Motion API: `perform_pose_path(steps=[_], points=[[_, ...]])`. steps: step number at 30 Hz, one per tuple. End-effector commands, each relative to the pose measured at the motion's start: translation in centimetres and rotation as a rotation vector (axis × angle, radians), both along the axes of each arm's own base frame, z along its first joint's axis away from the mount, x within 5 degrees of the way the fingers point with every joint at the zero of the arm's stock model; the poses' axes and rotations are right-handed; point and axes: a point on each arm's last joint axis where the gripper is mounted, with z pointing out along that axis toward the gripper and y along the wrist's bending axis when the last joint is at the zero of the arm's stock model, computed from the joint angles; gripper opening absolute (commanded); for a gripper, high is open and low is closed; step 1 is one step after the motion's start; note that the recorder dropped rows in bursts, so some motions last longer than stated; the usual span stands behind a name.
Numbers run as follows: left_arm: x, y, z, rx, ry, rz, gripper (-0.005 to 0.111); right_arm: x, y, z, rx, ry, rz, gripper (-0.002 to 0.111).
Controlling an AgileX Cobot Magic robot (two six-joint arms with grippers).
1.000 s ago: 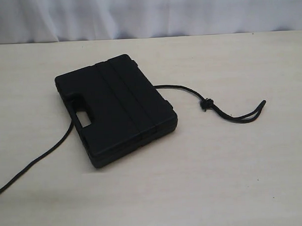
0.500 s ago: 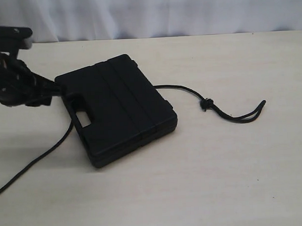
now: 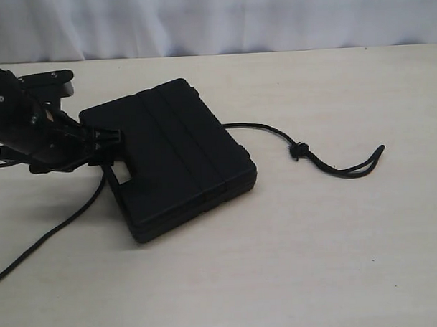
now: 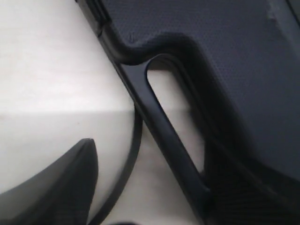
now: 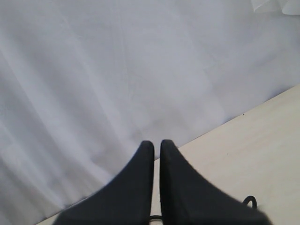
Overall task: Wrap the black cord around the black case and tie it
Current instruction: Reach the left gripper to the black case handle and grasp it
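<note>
On the pale wooden table point(image 3: 316, 275), the long thin matte black braided cord point(image 3: 52, 232) runs from the lower left edge up to the handle side of the flat rectangular matte black plastic case point(image 3: 179, 154), which lies left of centre. The left gripper point(image 3: 104, 144) hangs at that handle, its fingers point(image 4: 58, 187) spread, grasping nothing. Right of the case the cord reappears, ending in a small knot point(image 3: 298, 151) and doubled loop point(image 3: 355, 170). The right gripper point(image 5: 156, 187), off in its wrist view, is clenched empty.
</note>
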Motion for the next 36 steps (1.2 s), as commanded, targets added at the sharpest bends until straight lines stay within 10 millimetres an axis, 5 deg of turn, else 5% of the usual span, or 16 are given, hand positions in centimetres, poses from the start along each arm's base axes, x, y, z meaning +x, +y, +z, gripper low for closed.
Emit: perform_pose_path(steps=[1,15,26,31,36], points=[[0.7,-0.4,-1.5,-0.031,0.0,0.039,0.062,0.0,0.0,-0.1,-0.002,0.005,0.0,0.005],[1.9,-0.5,-3.9,-0.044,-0.043,0.078,0.061,0.0,0.2,-0.4,-0.004,0.039,0.021,0.005],[2.3,-0.4,-5.1,-0.04,-0.063,0.085,0.026,0.0,0.2,-0.4,-0.004,0.039,0.021,0.005],[3.2,-0.7,-3.7,-0.05,-0.073,0.079,0.003,0.0,0.2,-0.4,-0.002,0.039,0.021,0.005],[3.8,-0.9,-1.3,-0.064,-0.075,0.068,0.0,0.0,0.3,-0.6,-0.003,0.056,0.031,0.005]])
